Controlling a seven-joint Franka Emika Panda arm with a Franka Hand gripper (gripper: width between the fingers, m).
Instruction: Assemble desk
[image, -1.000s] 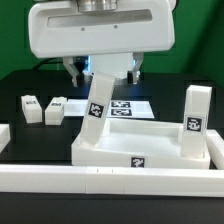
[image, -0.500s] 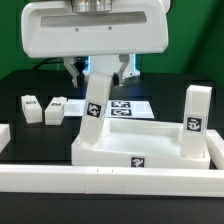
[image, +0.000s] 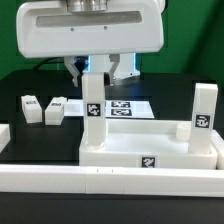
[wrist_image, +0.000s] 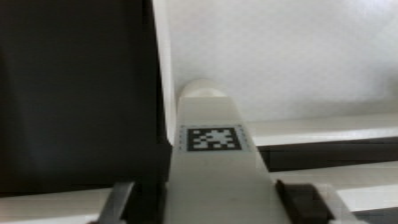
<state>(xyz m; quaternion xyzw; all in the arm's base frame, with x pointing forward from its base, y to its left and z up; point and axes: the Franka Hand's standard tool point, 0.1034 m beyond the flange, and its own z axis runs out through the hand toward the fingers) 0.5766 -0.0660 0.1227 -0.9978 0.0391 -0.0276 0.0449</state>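
Observation:
The white tray-like tabletop (image: 150, 150) lies near the front of the table. One white leg (image: 204, 118) stands upright in its corner at the exterior view's right. My gripper (image: 98, 68) is shut on a second white leg (image: 94, 108) and holds it upright at the tabletop's corner on the exterior view's left; whether its lower end touches the tabletop I cannot tell. In the wrist view this tagged leg (wrist_image: 217, 150) runs between my fingers (wrist_image: 121, 200). Two more legs (image: 31, 108) (image: 56, 108) lie on the black table at the exterior view's left.
The marker board (image: 126, 107) lies flat behind the tabletop. A long white rail (image: 110, 180) runs along the front edge, and a short white rail end (image: 4, 135) sits at the exterior view's left.
The held leg has gone from tilted to upright. The tabletop with its standing leg has shifted toward the exterior view's right.

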